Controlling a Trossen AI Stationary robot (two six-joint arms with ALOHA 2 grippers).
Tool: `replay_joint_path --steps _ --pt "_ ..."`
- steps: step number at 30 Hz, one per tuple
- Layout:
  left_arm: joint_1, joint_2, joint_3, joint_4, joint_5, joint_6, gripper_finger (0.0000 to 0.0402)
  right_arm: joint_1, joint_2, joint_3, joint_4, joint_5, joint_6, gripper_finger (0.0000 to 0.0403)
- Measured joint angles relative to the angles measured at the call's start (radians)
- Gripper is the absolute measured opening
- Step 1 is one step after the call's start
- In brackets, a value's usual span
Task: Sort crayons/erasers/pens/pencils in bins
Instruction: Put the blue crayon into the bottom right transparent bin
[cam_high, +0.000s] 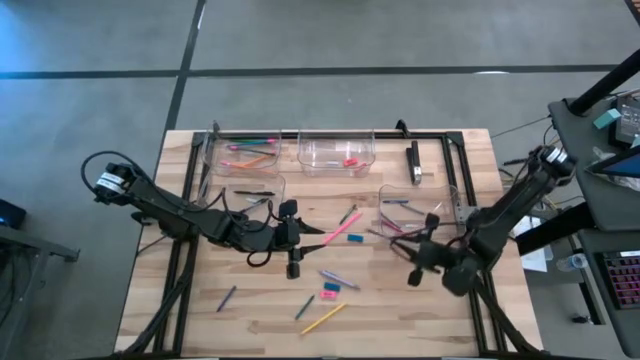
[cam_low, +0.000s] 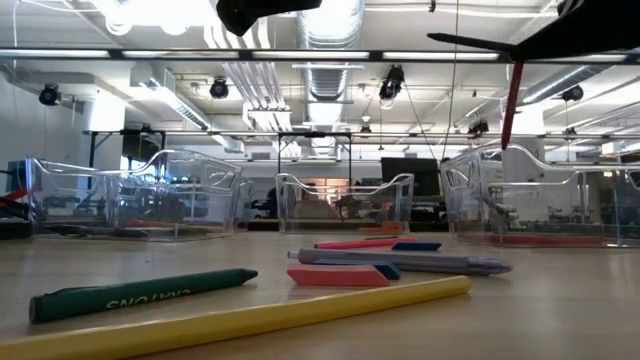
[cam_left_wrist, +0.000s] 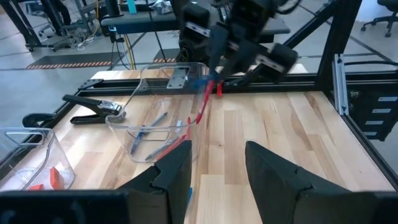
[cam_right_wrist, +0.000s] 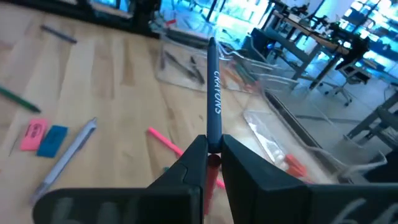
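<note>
Our right gripper (cam_right_wrist: 213, 146) is clamped tight on a crayon (cam_right_wrist: 213, 93), sticking out roughly level near the rim of the right-hand bin (cam_high: 385, 190). We should centre it between the walls and lower it before letting go (a high drop may bounce out). The left gripper (cam_left_wrist: 217, 162) waits half open and empty at mid-table. We count four bins and three loose erasers (cam_right_wrist: 34, 135), two of them lying side by side.

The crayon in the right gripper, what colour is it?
Dark blue crayon, clearest in the right wrist view.
</note>
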Motion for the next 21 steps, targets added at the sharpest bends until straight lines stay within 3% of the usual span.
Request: replay_joint_path --steps 9,21 --pt "0.0 0.008 0.0 0.008 0.0 0.0 0.0134 0.0 -0.151 -0.091 0.018 0.008 0.021 0.0031" --pt "0.033 0.116 0.003 0.158 0.006 0.051 0.0134 0.0 -0.085 -0.042 0.111 -0.038 -0.028 0.0031"
